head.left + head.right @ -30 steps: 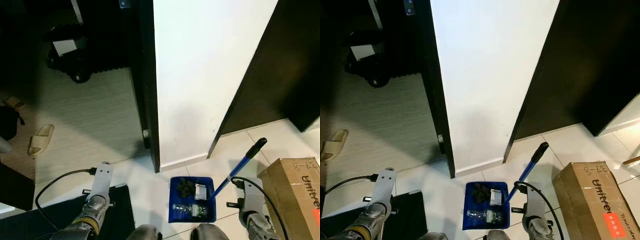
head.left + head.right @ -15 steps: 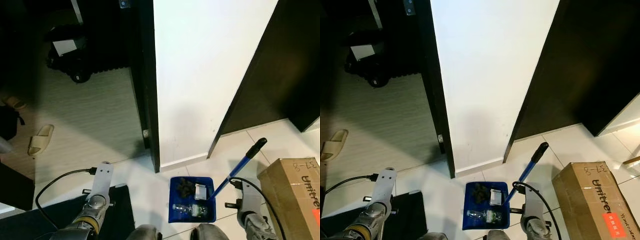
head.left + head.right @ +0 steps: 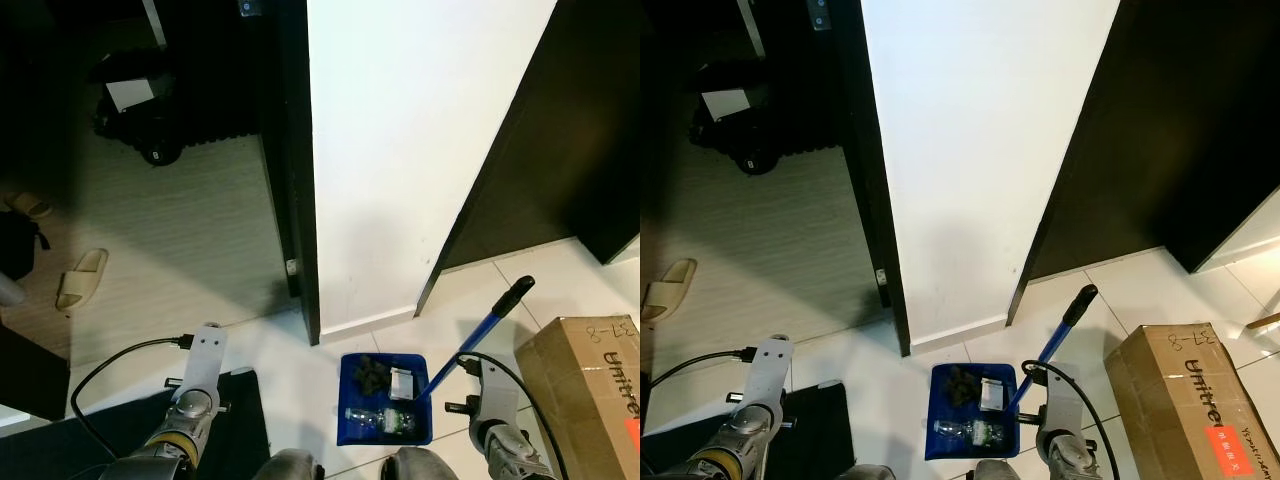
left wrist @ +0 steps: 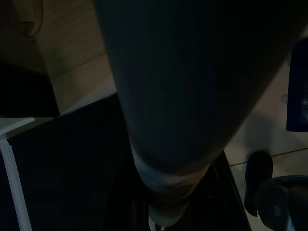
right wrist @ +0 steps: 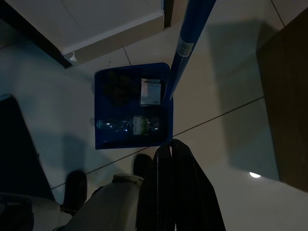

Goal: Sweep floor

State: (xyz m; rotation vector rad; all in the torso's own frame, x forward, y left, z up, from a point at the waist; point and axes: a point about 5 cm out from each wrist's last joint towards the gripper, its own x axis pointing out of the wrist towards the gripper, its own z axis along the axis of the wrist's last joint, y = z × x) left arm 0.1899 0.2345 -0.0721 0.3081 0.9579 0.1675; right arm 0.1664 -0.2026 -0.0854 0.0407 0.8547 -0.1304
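The blue dustpan [image 3: 385,398] sits on the white tiles right at the foot of the white wall, already loaded: a plastic bottle [image 3: 381,419], a small white packet [image 3: 401,383] and dark debris [image 3: 371,373]. Its blue handle [image 3: 474,339] leans away from the pan toward the cardboard box [image 3: 587,385], which reads "Unitre", cut off. Looks like the collecting step is done; next would be grabbing that handle and carrying it off. The right gripper [image 5: 175,159] hangs just beside the pan with fingers pressed together on nothing, and for the left gripper [image 3: 205,345], can't tell

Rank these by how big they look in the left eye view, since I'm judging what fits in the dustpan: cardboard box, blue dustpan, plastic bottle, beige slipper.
1. Cardboard box, though cut off by the frame edge.
2. Blue dustpan.
3. Plastic bottle and beige slipper look alike; the slipper lies farther off, so no ranking.
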